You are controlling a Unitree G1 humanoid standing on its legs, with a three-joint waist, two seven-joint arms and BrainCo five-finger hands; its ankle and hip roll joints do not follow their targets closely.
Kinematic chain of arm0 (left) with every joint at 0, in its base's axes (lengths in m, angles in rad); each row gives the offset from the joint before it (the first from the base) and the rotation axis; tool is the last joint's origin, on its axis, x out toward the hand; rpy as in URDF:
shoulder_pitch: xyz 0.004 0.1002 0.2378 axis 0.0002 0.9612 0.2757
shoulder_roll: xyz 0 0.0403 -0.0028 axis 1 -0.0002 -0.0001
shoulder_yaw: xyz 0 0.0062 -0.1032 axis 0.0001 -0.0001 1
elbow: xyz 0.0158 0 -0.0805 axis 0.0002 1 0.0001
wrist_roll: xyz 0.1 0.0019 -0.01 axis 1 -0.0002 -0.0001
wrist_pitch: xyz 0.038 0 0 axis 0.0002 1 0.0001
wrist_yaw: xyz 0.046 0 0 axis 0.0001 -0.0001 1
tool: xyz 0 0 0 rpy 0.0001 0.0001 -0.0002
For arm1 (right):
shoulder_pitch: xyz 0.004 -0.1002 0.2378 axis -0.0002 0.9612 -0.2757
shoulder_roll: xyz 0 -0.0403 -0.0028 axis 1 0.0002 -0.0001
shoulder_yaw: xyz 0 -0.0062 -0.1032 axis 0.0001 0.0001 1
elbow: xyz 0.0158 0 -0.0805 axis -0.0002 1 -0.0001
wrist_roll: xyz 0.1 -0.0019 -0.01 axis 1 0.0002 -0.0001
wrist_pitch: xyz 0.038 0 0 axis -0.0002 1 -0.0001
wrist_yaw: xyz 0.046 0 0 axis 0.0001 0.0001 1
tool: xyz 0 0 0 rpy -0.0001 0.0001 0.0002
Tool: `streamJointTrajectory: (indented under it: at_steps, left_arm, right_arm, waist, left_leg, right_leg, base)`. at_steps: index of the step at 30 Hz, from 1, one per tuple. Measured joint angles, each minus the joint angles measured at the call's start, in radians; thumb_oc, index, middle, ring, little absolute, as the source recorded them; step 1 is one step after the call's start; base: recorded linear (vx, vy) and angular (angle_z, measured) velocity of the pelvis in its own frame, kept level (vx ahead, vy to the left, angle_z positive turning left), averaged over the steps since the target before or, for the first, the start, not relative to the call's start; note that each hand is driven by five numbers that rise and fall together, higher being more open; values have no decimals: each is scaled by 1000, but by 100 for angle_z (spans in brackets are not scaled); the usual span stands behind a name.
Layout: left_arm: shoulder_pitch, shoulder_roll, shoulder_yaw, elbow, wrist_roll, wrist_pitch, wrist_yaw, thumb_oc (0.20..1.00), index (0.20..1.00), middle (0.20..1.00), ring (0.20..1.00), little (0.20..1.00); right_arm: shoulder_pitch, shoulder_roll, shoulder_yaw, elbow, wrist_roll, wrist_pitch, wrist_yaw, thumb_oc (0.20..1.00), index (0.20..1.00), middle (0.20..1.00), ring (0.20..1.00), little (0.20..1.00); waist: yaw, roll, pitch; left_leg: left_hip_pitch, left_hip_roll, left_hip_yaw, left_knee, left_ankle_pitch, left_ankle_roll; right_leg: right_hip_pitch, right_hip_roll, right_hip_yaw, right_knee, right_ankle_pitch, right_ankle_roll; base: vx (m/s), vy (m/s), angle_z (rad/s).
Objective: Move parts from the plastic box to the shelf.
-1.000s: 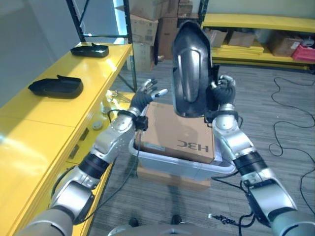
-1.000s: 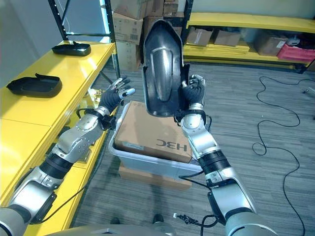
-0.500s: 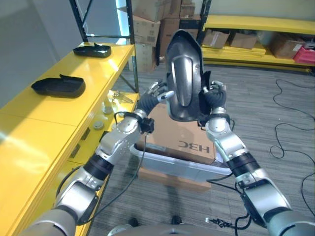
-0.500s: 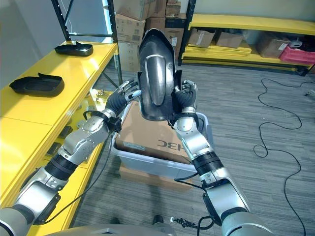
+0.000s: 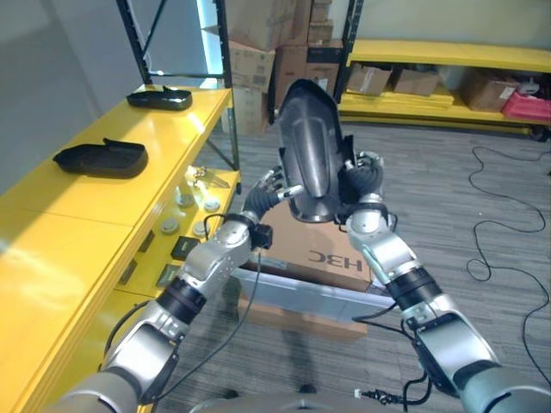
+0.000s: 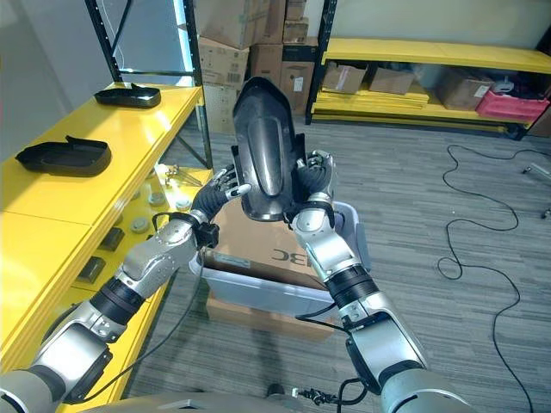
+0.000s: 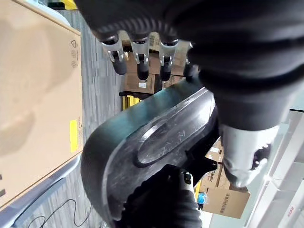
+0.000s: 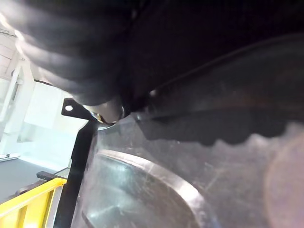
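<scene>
A large glossy black shell-shaped part (image 5: pixel 312 151) stands upright in the air above the box, my right hand (image 5: pixel 362 181) shut on its right edge. My left hand (image 5: pixel 269 188) is open, its straight fingers (image 7: pixel 139 57) reaching the part's (image 7: pixel 152 142) lower left edge. Below sits the grey plastic box (image 5: pixel 297 291) with a brown carton (image 5: pixel 297 245) lying in it. The yellow shelf (image 5: pixel 77 215) runs along the left and carries two flat black parts (image 5: pixel 99 157) (image 5: pixel 161 97). In the right wrist view the part (image 8: pixel 142 190) is pressed close against the hand.
A flat carton (image 5: pixel 293 320) lies under the plastic box. Small fittings (image 5: pixel 185 225) lie on the shelf's lower level. A black rack post (image 5: pixel 136 43) stands at the shelf's far end. Stacked cartons (image 5: pixel 250 47) and a second yellow shelf (image 5: pixel 448 56) line the back.
My right hand has carried the black part to the left and a little lower. My left hand has come down from beside the carton to the part's lower edge.
</scene>
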Motion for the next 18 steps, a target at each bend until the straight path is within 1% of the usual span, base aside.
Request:
streamJointTrajectory:
  at_steps: [11, 12, 13, 18]
  left_arm:
    - [0, 5, -2, 3, 23, 4, 3, 1000, 1000, 1000, 1000, 1000]
    - [0, 5, -4, 3, 29, 4, 9, 1000, 1000, 1000, 1000, 1000]
    - [0, 8, -11, 2, 28, 5, 46, 1000, 1000, 1000, 1000, 1000]
    - [0, 26, -7, 8, 27, 4, 86, 1000, 1000, 1000, 1000, 1000]
  right_arm:
    - [-1, 2, 13, 0, 3, 9, -2, 200, 200, 200, 200, 200]
    - [0, 3, 14, 0, 3, 9, -2, 200, 200, 200, 200, 200]
    - [-1, 13, 21, 0, 3, 9, -1, 200, 200, 200, 200, 200]
    - [-3, 16, 35, -6, 32, 9, 7, 200, 200, 200, 200, 200]
  waist:
    - [6, 0, 0]
    - [8, 0, 0]
    - [8, 0, 0]
    - [12, 0, 0]
  left_leg:
    - [7, 0, -2, 0, 0, 0]
    - [7, 0, -2, 0, 0, 0]
    - [7, 0, -2, 0, 0, 0]
    - [7, 0, -3, 0, 0, 0]
  right_leg:
    - [9, 0, -1, 0, 2, -3]
    - [9, 0, -1, 0, 2, -3]
    - [9, 0, -1, 0, 2, -3]
    - [10, 0, -2, 0, 0, -2]
  base:
    - [0, 0, 0]
    - [0, 0, 0]
    - [0, 0, 0]
    - [0, 0, 0]
